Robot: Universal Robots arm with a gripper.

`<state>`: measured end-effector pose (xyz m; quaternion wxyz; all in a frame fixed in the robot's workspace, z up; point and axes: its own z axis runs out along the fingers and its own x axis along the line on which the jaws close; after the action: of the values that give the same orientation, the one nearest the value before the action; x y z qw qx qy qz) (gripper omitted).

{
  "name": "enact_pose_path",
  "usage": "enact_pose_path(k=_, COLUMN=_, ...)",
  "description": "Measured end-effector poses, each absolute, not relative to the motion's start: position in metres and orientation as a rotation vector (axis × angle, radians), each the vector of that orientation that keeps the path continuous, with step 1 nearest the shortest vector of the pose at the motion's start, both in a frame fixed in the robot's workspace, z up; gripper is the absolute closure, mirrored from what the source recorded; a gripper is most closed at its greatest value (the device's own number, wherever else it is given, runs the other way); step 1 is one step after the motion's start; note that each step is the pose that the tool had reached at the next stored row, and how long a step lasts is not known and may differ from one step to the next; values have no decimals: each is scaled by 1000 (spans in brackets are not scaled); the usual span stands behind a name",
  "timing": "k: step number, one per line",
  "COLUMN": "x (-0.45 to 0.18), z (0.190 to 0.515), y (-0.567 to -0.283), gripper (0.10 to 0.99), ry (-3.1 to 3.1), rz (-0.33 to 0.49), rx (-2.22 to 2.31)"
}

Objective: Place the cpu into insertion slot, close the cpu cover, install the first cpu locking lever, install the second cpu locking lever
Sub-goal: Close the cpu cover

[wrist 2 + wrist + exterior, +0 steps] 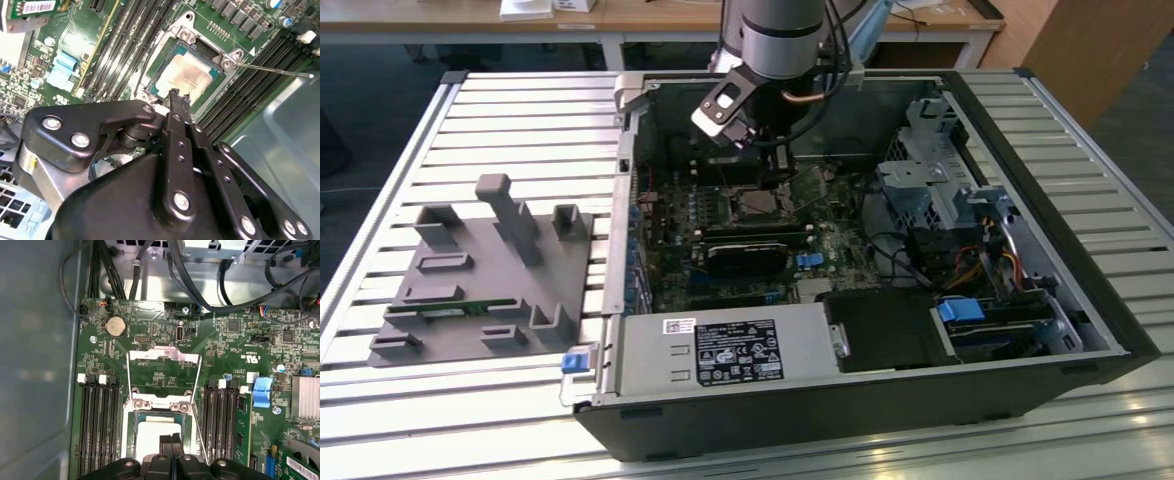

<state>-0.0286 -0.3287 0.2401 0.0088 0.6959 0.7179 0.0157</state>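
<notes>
Exterior view: the computer case [881, 425] lies open on the slatted desk [520, 110]. A grey fixture [480, 290] sits at 9 o'clock of the case (the exterior view's left). The arm reaches down into the 12 o'clock half of the case, and the claw [783, 180] hangs over the middle of the board.

**Position of the part.** In the second wrist view the cpu [185, 75] lies flat inside the insertion slot [200, 48], its green border square with the black frame. The claw's fingers are pressed together with nothing between them. The tip stands over one edge of the cpu; contact cannot be confirmed. A locking lever [272, 68], a thin wire, juts free to one side of the slot and is not latched.

**Cover.** In the first wrist view the cpu cover [162, 355] appears swung back on its hinges, with the board visible through its window.

**Handling (judgement).**
- The cpu is light, thin and rigid, and its smooth metal top is likely slippery. Its underside contacts are presumably fragile. Grip it by two opposite edges only and keep it level; do not press on a corner.
- The cover is stiff sheet metal on a hinge. Push it at the free edge, opposite the hinge.
- The lever is springy wire. Take it near its free end, where leverage is greatest, and expect it to resist.
</notes>
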Motion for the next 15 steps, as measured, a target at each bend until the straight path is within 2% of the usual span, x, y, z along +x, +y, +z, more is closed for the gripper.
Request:
enact_pose_path(k=7, x=-29, z=256, y=-329, gripper=980, ry=2243, rz=49, rx=2174)
enact_pose_path(k=15, x=-19, z=257, y=-329, gripper=980, ry=2243, rz=49, rx=2174)
